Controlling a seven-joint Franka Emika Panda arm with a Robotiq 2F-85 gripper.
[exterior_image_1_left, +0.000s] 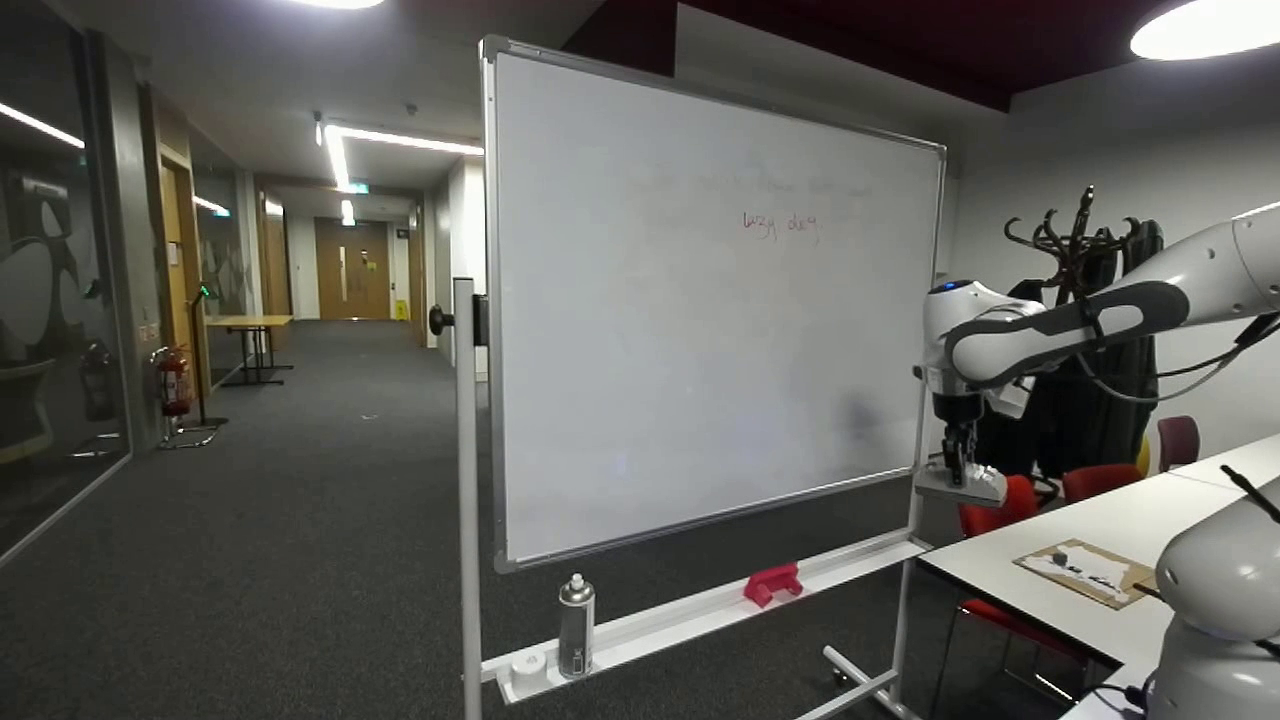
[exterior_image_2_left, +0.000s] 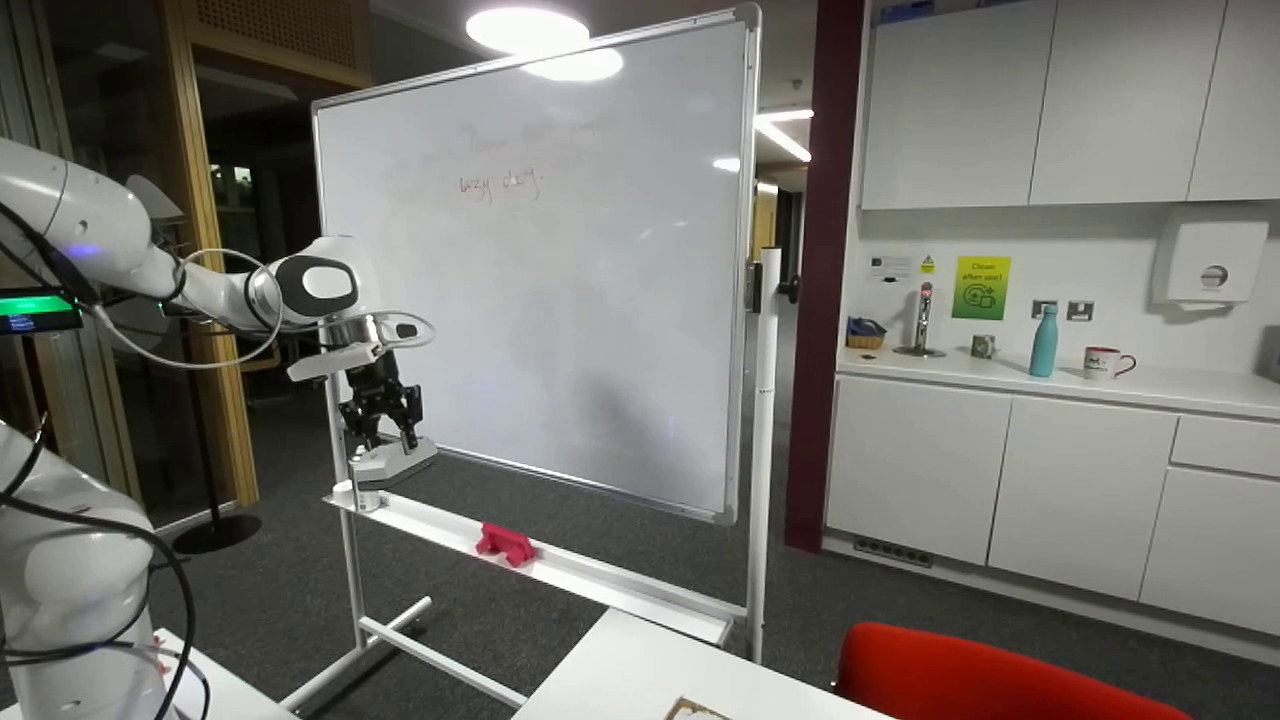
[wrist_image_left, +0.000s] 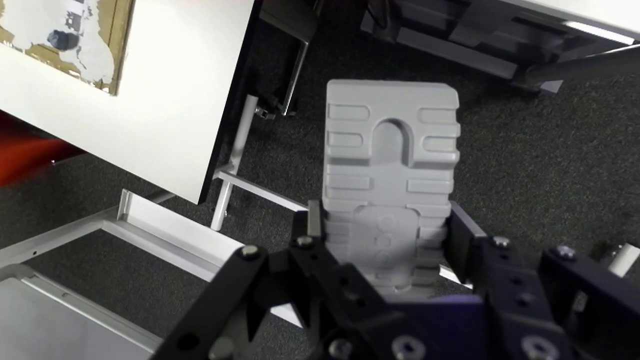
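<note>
In the wrist view my gripper (wrist_image_left: 387, 220) is shut on the sides of a light grey ribbed eraser (wrist_image_left: 391, 185), one finger against each edge. The eraser's near end is partly hidden by the gripper's body. In both exterior views the gripper (exterior_image_1_left: 958, 460) points down, with the eraser (exterior_image_2_left: 395, 460) hanging flat beneath it in the air. It is near a lower corner of the whiteboard (exterior_image_1_left: 680, 350); whether it touches the frame I cannot tell. Red handwriting (exterior_image_1_left: 780, 225), "lazy dog", stands on the board's upper part, with faint smudges above it.
Below the board, a white tray rail (exterior_image_1_left: 680, 615) carries a red holder (exterior_image_1_left: 773, 584), a spray can (exterior_image_1_left: 577, 630) and a round white item (exterior_image_1_left: 528, 667). A white table (wrist_image_left: 165, 100) with a brown board (wrist_image_left: 117, 55) stands close by, with red chairs (exterior_image_2_left: 960, 670) around.
</note>
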